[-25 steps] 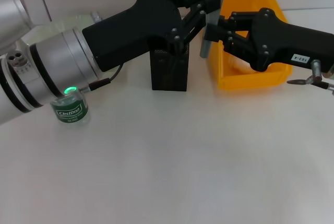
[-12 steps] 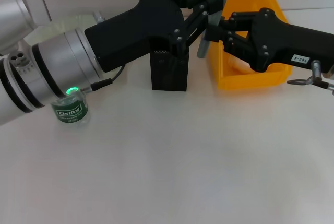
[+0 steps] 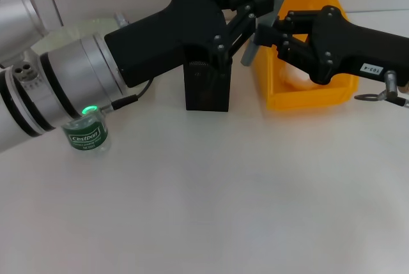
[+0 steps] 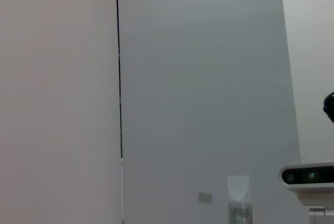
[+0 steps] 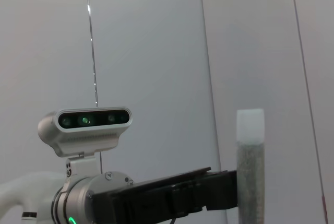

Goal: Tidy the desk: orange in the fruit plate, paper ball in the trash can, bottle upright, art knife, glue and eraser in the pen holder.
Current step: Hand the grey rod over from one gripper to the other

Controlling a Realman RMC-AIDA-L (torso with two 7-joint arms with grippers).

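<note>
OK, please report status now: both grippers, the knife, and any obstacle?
Both grippers meet above pen holder. Grey art knife tilted between left gripper and right gripper; both hold it. Nothing blocks.

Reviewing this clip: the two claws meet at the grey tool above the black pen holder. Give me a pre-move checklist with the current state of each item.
1. Right claw grips the grey art knife: ok, shut on it.
2. Left claw has a hold on the knife: ok, shut on it too.
3. Knife lined up over the pen holder: not ok, it is tilted and offset toward the orange bin.
4. Pen holder upright: ok.
5. Green-labelled bottle upright: ok.
</note>
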